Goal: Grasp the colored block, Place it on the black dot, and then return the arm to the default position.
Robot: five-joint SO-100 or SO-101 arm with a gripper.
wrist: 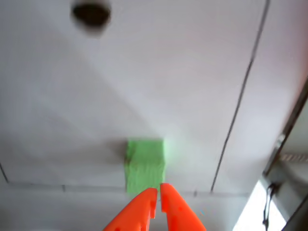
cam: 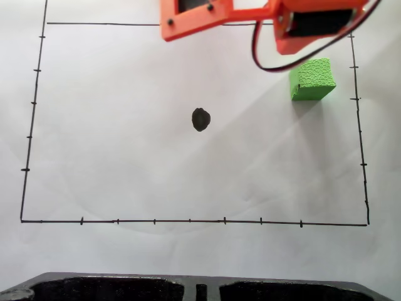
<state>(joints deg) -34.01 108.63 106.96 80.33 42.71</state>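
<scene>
The colored block (cam: 311, 78) is a bright green cube lying on white paper near the right border line in the fixed view. The black dot (cam: 200, 119) sits mid-paper, well to the block's left. The orange arm (cam: 250, 19) reaches in from the top edge, above and just left of the block. In the wrist view the block (wrist: 144, 163) lies straight ahead of my gripper (wrist: 157, 193), whose two orange fingertips are pressed together with nothing between them. The dot (wrist: 90, 14) shows blurred at the top left there.
A thin black rectangle with tick marks (cam: 188, 221) frames the paper. A dark moulded object (cam: 188, 288) runs along the bottom edge of the fixed view. A black cable (cam: 269, 59) loops under the arm.
</scene>
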